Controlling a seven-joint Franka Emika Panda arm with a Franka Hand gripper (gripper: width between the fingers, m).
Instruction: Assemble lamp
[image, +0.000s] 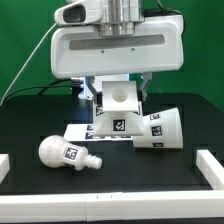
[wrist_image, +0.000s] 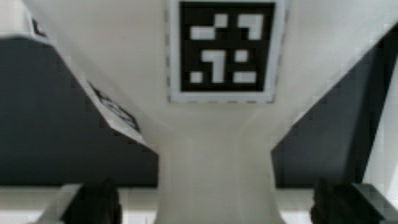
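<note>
White angular plastic lamp base (image: 118, 108) is held above the table (image: 25, 125), directly under the arm, with a square tag facing the exterior camera. Claw (wrist_image: 217, 205) is closed on the base: the jaws grip it from both sides. White tapered shade (image: 160, 128) lies on its side just beside the base, on the exterior view's right. White round bulb (image: 62, 152) lies on the table, well apart, on the exterior view's left.

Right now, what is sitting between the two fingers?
The lamp base is gripped between the fingers. The wrist view shows this.
</note>
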